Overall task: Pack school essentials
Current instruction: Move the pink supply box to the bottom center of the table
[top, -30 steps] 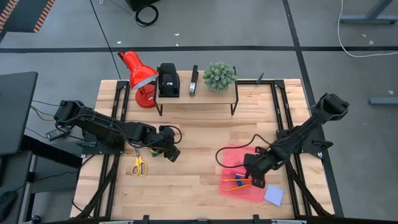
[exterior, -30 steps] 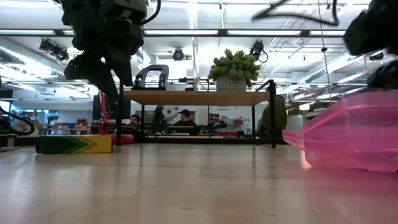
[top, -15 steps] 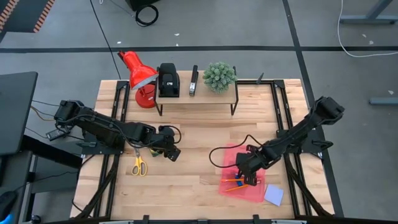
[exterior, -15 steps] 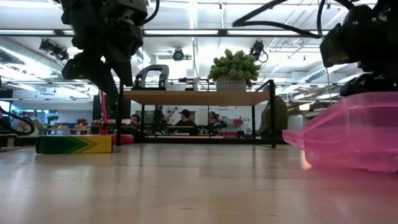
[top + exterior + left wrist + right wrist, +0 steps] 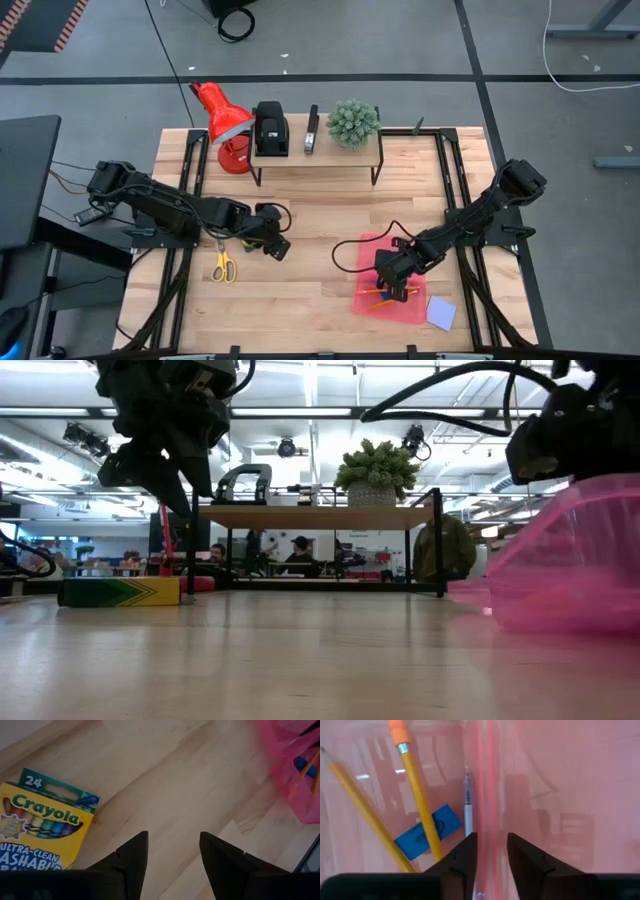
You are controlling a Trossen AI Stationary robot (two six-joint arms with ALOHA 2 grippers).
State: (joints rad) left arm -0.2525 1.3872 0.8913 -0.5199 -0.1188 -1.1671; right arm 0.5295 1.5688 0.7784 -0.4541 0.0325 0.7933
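Observation:
A translucent pink pouch [image 5: 372, 252] lies at the table's near right. Through its wall show two orange pencils [image 5: 417, 795], a blue eraser [image 5: 427, 837] and a pen [image 5: 468, 810]. My right gripper [image 5: 397, 288] is over the pouch, part open and closing on its film. A pale notepad [image 5: 440, 313] lies flat just right of the pouch. My left gripper [image 5: 172, 852] hangs open above bare wood, beside the crayon box [image 5: 40, 827], which lies flat. Yellow-handled scissors [image 5: 223, 266] lie flat near the left arm. My right gripper is closing on a raised fold or edge of the pouch's pink film [image 5: 487, 795] between its two fingers [image 5: 525, 855]. It comes from above, slanting down. That side of the pouch [image 5: 580, 550] stands up from the table while its bottom stays on the wood.
At the far edge stands a low shelf [image 5: 315, 155] bearing black desk devices and a potted plant [image 5: 353, 121], with a red lamp [image 5: 225, 125] to its left. Black rails [image 5: 455, 170] run along both table sides. Bare wood lies between the two arms.
My right gripper has moved toward the table's left and lower, over the pouch. The pouch's near side has risen from a low rim into a taller bulging wall. My left arm has kept still.

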